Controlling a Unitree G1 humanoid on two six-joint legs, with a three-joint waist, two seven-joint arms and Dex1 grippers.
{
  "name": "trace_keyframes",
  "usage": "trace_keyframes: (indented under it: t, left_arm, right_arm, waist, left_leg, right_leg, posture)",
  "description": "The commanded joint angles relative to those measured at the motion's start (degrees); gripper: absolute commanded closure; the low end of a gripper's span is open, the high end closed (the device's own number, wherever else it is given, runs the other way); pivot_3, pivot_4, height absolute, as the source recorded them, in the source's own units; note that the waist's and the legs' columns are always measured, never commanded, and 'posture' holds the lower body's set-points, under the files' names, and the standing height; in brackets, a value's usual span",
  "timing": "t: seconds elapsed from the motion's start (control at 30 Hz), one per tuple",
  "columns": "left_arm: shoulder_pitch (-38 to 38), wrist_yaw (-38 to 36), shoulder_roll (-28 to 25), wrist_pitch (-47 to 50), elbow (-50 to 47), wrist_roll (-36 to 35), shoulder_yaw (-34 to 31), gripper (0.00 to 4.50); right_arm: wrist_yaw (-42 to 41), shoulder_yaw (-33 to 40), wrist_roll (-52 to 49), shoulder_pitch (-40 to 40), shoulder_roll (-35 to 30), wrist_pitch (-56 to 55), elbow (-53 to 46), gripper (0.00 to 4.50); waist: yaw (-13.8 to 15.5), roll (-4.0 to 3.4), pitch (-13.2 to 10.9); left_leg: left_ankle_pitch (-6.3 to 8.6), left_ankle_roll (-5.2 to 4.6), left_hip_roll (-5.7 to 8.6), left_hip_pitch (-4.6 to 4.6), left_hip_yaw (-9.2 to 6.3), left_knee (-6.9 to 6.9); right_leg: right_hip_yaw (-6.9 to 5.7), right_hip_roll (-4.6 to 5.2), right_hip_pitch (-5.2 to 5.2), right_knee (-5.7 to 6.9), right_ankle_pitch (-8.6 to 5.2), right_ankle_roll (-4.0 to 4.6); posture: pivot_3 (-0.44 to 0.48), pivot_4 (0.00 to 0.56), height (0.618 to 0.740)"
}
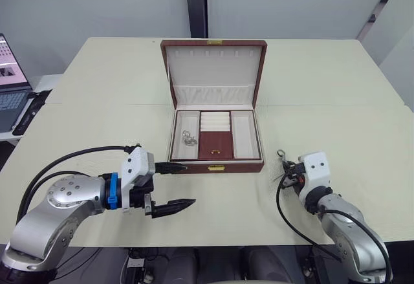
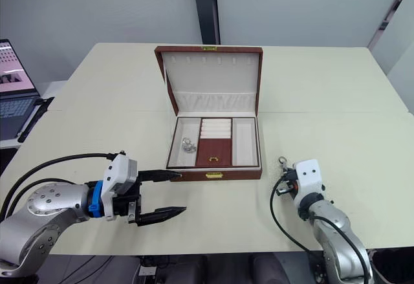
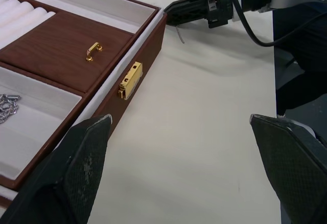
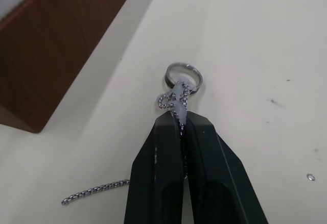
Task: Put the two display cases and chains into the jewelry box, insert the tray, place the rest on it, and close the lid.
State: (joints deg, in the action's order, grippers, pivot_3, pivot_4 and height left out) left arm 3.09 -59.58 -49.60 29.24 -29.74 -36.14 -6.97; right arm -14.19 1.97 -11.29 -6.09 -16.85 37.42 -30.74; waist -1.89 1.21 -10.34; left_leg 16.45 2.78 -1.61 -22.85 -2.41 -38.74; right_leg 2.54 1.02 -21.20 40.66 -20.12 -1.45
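Note:
The jewelry box (image 1: 194, 167) stands open mid-table, its lid (image 1: 213, 67) upright behind it. The tray (image 1: 244, 135) sits inside, and one silver chain (image 1: 188, 138) lies in its left cream compartment. On the table right of the box, my right gripper (image 4: 182, 114) is shut on a second chain (image 4: 183, 76) just below its ring clasp. That chain's tail (image 4: 94, 191) trails on the tabletop. My left gripper (image 1: 190, 184) is open and holds nothing, at the box's front left corner. The display cases are out of view.
A laptop (image 1: 10, 83) sits on a side surface past the table's left edge. The table's near edge runs just under both arms. A gold clasp (image 3: 130, 80) sticks out from the box's front wall.

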Motion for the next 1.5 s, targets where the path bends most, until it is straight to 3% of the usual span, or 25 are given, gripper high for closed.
trace_keyframes:
  t: [0.03,0.2,0.6,1.03,1.5]
  left_arm:
    - [1.41,-0.29,0.34,-1.78,-0.08,0.24,-1.88,0.0]
    - [3.69,0.53,0.46,-2.55,-0.35,0.16,-3.31,0.0]
    - [10.97,4.13,2.9,-3.19,-4.65,0.06,-7.42,0.0]
    - [18.77,5.87,6.96,-7.69,-5.76,0.74,-11.92,0.0]
    - [19.79,9.52,7.58,-5.69,-10.38,-1.85,-13.68,0.0]
  right_arm:
    - [-2.84,2.87,-3.05,1.82,-1.28,-2.09,-3.41,4.49]
    - [-4.76,4.95,-7.55,6.95,-1.9,-0.44,-4.53,4.49]
    - [-2.28,1.68,-13.39,23.88,1.57,8.3,-2.84,4.49]
    - [-4.05,-3.42,-13.57,26.88,3.39,7.12,2.49,4.49]
    - [-6.74,-5.66,-12.21,26.18,2.38,4.67,6.95,4.49]
  waist:
    - [-0.02,-0.02,-0.01]
    - [-0.13,-0.03,-0.02]
    - [-0.13,-0.04,-0.03]
    - [-0.11,-0.04,-0.03]
    - [-0.1,-0.04,-0.03]
  left_leg:
    - [0.0,0.0,0.0,0.0,0.0,0.0]
    - [0.0,0.0,-0.01,0.01,0.04,0.0]
    - [0.0,0.0,-0.02,-0.01,0.01,0.0]
    - [0.0,0.0,-0.01,-0.03,0.0,-0.01]
    - [0.0,0.0,-0.02,-0.02,0.0,0.0]
  right_leg:
    - [0.0,0.0,0.0,0.0,0.0,0.0]
    - [0.01,0.0,-0.02,0.06,0.0,0.0]
    - [0.02,0.01,-0.07,0.08,0.0,0.0]
    - [0.02,0.04,-0.08,0.08,0.0,0.0]
    - [0.01,0.03,-0.08,0.08,0.0,0.0]
  posture:
    - [0.0,0.15,0.74]
    - [0.0,0.15,0.74]
    - [0.0,0.15,0.74]
    - [0.0,0.15,0.74]
    - [0.0,0.15,0.74]
